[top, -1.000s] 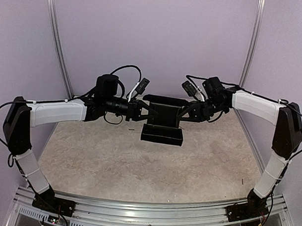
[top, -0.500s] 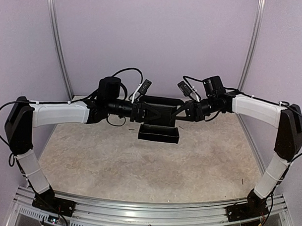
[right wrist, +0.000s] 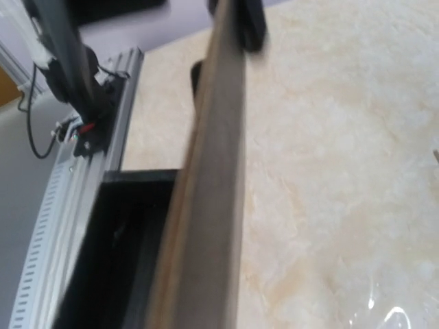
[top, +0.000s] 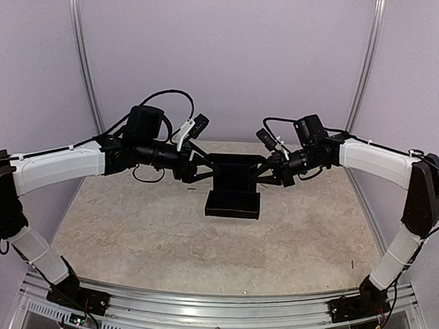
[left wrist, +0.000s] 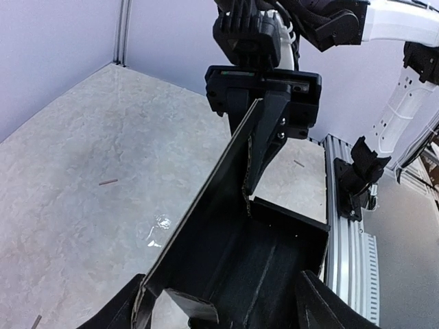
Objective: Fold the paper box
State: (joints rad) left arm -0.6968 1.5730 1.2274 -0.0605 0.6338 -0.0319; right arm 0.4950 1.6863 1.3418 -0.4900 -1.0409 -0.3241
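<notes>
The paper box [top: 233, 181] is a matte black, partly folded piece, held up above the middle of the table with its lower part [top: 232, 205] hanging toward the front. My right gripper [top: 265, 172] is shut on the box's right edge; in the left wrist view the right gripper [left wrist: 264, 96] pinches the top of an upright panel [left wrist: 226, 171]. My left gripper [top: 203, 171] stands open at the box's left side. Its fingers [left wrist: 322, 305] spread wide on either side of the box's open trough [left wrist: 274, 253]. In the right wrist view the box's panel edge [right wrist: 206, 205] is blurred and close.
The tabletop [top: 145, 227] is pale and marbled, closed in by lilac walls with metal corner posts [top: 82, 66]. An aluminium rail [top: 214, 309] runs along the near edge, and the arm bases stand on it. The right arm's base [left wrist: 360, 178] shows in the left wrist view.
My left gripper has opened wide and its arm has drawn back to the left. The right gripper has closed on the box's right edge. The box has shifted slightly.
</notes>
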